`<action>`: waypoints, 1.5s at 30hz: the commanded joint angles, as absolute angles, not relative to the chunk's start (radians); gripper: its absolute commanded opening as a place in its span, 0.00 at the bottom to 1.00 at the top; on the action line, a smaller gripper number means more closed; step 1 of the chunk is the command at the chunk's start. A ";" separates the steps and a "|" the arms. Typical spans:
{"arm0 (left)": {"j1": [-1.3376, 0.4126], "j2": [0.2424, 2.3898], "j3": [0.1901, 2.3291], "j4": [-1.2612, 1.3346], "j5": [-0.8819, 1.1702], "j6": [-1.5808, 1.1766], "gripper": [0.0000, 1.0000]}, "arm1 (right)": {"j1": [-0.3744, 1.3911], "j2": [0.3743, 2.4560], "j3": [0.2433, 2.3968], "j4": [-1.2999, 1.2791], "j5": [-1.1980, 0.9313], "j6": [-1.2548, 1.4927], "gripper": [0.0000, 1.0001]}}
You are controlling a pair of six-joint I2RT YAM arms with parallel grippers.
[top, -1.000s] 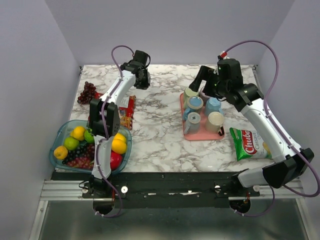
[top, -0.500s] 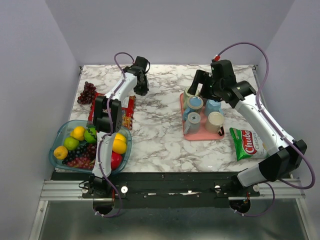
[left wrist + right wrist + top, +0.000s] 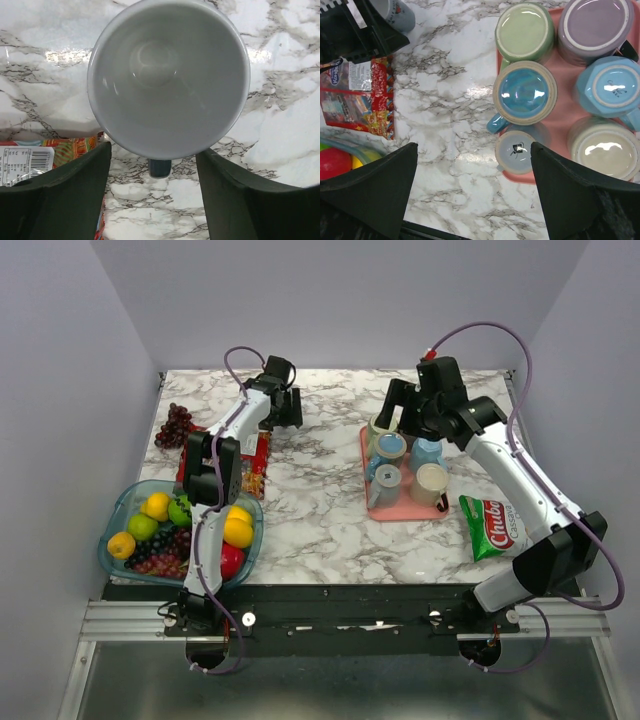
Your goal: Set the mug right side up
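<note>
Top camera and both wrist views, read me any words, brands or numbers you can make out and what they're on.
"Chubo", partly legible: red and green snack bag, right of the pink tray.
Unreadable small print: light blue mug base.
Unreadable label and barcode: red snack packet.
Unreadable dark logo: small grey-blue mug base.

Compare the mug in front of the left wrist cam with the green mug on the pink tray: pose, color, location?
The white-lined mug faces opening-up, interior visible; the green mug sits base-up. The first is white inside with a dark handle and stands off the pink tray between the left jaws; the second is pale green. Both are round mugs.
</note>
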State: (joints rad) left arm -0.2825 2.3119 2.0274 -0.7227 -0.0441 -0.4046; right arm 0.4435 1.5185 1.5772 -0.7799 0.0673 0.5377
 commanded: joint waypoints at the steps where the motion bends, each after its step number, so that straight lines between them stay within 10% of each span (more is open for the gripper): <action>1: -0.278 2.192 1.979 -0.669 -0.008 -0.394 0.86 | 0.440 1.532 1.586 -0.850 0.115 0.525 1.00; 3: -0.278 2.143 1.956 -0.669 0.000 -0.388 0.99 | 0.440 1.526 1.571 -0.857 0.120 0.526 1.00; 38: -0.290 1.325 1.238 -0.534 0.204 -0.408 0.99 | 0.726 1.733 1.342 -0.985 0.500 1.221 0.95; 45: -0.290 1.285 1.220 -0.543 0.178 -0.394 0.99 | 0.726 1.786 1.382 -0.974 0.566 1.189 0.69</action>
